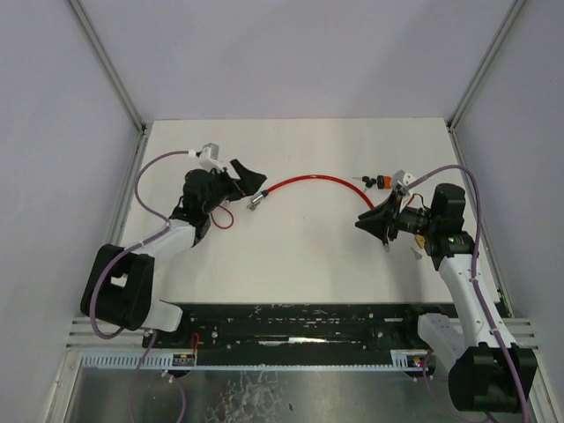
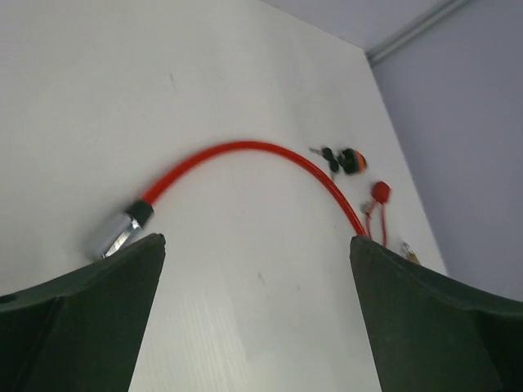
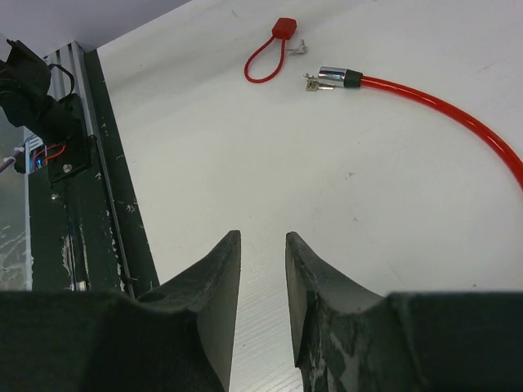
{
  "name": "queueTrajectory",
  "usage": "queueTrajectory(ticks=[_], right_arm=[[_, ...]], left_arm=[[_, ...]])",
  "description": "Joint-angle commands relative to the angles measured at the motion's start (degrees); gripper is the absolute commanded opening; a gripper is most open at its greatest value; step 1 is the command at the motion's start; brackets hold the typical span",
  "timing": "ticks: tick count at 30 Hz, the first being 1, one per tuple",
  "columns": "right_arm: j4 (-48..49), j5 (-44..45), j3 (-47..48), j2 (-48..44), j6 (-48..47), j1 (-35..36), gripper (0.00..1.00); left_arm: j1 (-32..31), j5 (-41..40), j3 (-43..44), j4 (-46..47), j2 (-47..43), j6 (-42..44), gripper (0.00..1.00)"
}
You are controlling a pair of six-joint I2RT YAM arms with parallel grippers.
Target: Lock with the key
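In the top view, the left gripper [image 1: 243, 182] is found at the left of the frame, its fingers wide apart with nothing between them. The metal end [image 1: 256, 202] of the cable lock [image 1: 308, 181] is seen loose just beside it, and it is judged that a nudge from a finger could roll it away. The keys [image 1: 379, 182] are laid flat on the surface [image 1: 300, 264], upper right of centre, so a grasp may slip or scrape. The right gripper [image 1: 374, 225], at the right, is held slightly apart and empty. The cable lock is presented as a glossy red cord arched across the centre, its end capped in black and finished with a bright cylinder.
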Motion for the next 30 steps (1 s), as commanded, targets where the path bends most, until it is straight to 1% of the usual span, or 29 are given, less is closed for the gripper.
queueTrajectory(ticks=[1, 2, 5, 8, 13, 16, 17, 20, 23, 30], right_arm=[[-0.78, -1.32, 2.12, -0.31, -1.74, -0.54, 0.35], [-0.95, -1.25, 2.2, -0.23, -1.95, -0.55, 0.35], [-1.46, -1.14, 2.38, -0.01, -2.19, -0.59, 0.35], [-1.45, -0.92, 2.29, 0.0, -2.26, -0.63, 0.35], [-1.43, -1.01, 2.34, 0.38, -2.05, -0.63, 0.35], [-1.36, -1.07, 2.21, 0.44, -2.07, -0.63, 0.35], [-1.36, -1.13, 2.21, 0.44, -2.12, -0.63, 0.35], [-1.52, -1.27, 2.29, 0.61, -2.04, -0.65, 0.35], [-1.54, -1.34, 2.24, 0.7, -2.04, -0.63, 0.35], [-1.4, -1.36, 2.21, 0.88, -1.72, -0.63, 0.35]], left_arm=[[-5.05, -14.87, 14.95, -23.66, 5.33, 16.99, 0.93], [-5.84, -17.6, 17.44, -27.48, 7.11, 19.27, 0.93], [-6.35, -19.74, 24.43, -36.41, 13.1, 25.52, 0.92], [-7.23, -23.93, 31.31, -43.82, 19.1, 29.58, 0.9], [-8.85, -27.19, 43.0, -54.61, 27.87, 32.86, 0.86], [-9.62, -27.85, 48.59, -59.65, 32.39, 34.61, 0.8], [-9.77, -27.95, 49.94, -60.94, 33.7, 35.07, 0.76], [-9.91, -27.14, 52.37, -63.31, 36.91, 35.54, 0.7], [-10.23, -25.77, 53.47, -64.08, 38.94, 36.2, 0.68], [-11.13, -27.66, 56.26, -66.45, 41.99, 37.09, 0.58]])
